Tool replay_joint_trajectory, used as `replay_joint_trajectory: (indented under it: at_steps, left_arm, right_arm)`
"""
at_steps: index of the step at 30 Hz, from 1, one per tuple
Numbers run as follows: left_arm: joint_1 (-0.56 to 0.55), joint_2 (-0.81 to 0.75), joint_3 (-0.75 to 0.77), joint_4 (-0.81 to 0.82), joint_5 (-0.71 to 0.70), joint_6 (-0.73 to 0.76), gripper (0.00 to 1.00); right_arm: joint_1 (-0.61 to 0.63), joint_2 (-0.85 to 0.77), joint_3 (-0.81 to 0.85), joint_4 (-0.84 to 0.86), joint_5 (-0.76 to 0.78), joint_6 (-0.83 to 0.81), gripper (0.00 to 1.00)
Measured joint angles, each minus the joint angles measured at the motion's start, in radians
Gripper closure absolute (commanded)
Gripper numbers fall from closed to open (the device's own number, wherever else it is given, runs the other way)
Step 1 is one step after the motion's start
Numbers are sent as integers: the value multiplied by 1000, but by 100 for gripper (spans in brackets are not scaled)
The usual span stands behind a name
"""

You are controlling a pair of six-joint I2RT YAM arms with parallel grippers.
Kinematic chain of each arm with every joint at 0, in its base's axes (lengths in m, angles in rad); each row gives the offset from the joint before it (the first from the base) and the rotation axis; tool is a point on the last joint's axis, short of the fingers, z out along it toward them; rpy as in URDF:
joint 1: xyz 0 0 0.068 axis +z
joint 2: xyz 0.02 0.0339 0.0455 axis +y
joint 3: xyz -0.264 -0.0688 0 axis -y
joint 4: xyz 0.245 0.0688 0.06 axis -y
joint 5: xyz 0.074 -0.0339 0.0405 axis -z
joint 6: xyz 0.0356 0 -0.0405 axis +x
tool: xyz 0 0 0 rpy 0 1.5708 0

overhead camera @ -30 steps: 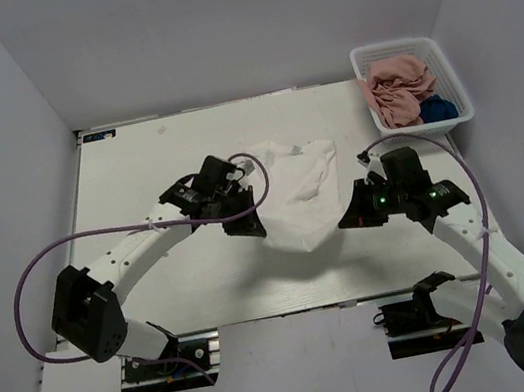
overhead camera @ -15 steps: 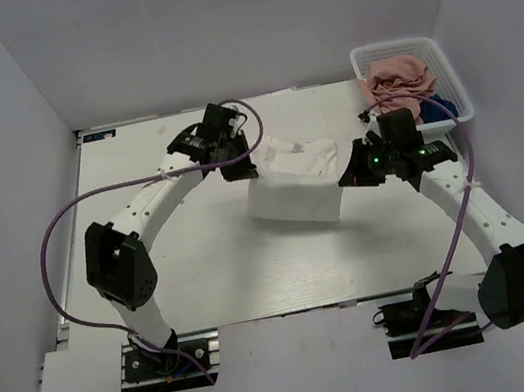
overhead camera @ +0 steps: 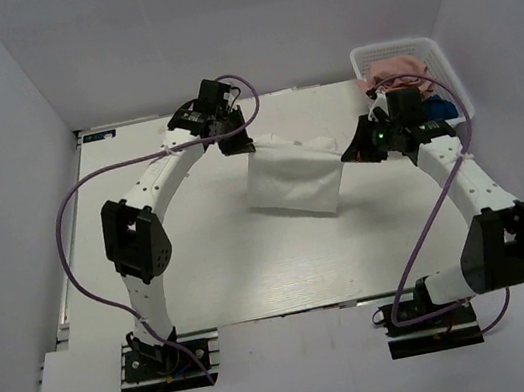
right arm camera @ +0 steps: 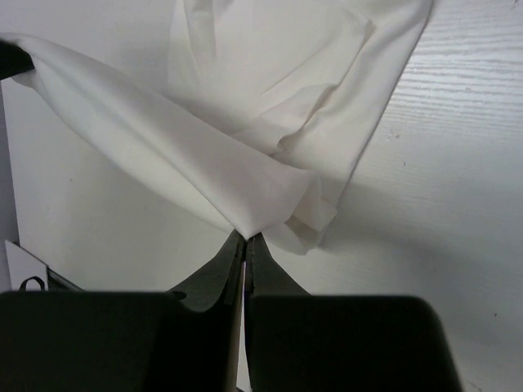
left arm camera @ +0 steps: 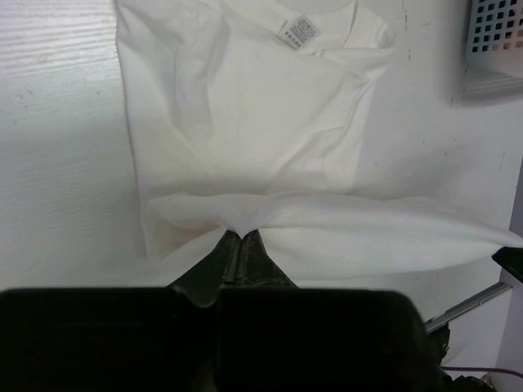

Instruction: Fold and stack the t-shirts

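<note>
The white t-shirt (overhead camera: 292, 179) hangs stretched between my two grippers above the table's far middle, its lower part draped down onto the table. My left gripper (overhead camera: 243, 144) is shut on its left edge, which shows in the left wrist view (left arm camera: 237, 232). My right gripper (overhead camera: 348, 153) is shut on its right edge, which shows in the right wrist view (right arm camera: 247, 233). The shirt's neck label (left arm camera: 296, 31) shows in the left wrist view. The pink t-shirt (overhead camera: 400, 68) and the navy t-shirt (overhead camera: 440, 108) lie crumpled in the basket.
The white lattice basket (overhead camera: 359, 62) stands at the table's far right corner, close behind my right gripper; its corner shows in the left wrist view (left arm camera: 495, 33). The white table (overhead camera: 204, 267) lies under the shirt. Grey walls enclose the back and sides.
Both grippers have carried the white shirt away from me, toward the table's far edge, and lifted its held edge taut. The shirt now hangs as a flatter folded sheet.
</note>
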Motion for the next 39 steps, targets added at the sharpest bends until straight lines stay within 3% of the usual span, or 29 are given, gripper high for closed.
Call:
replay_joint_trajectory:
  at_steps: [9,18,19,20,21,22,23,29,35,39]
  left_arm:
    - [33,136,152,13,48,41,100]
    - [64,352,269,169,94,79,100]
    - [66,370,275,185,96,81,93]
    - [69,389,284,198,98,84,80]
    - [71,404,292,212,96,88,56]
    - [74,418,298,235,92,93,11]
    - [76,430,302,256,81,94,0]
    - [105,451,343,325,63,88,0]
    - [112,351,195,409,78,136,0]
    - [90,345,188,412,133,225,0]
  right_arm:
    - [-45,143,66,60,-71,-11,100]
    - [-74,368,185,135,-77,-11,100]
    - [-77,401,204,141,-75,-11,100]
    - [-80,438,227,147,-72,-10,91]
    - [-82,470,247,156,-71,-10,75]
    - [-85,502,268,166,-69,-8,10]
    - [-87,536,291,170,-68,-6,10]
    - [-91,647,423,176,-68,-10,10]
    - [-76,529,334,223,-84,-13,10]
    - [-58,452,280,230,-21,-27,10]
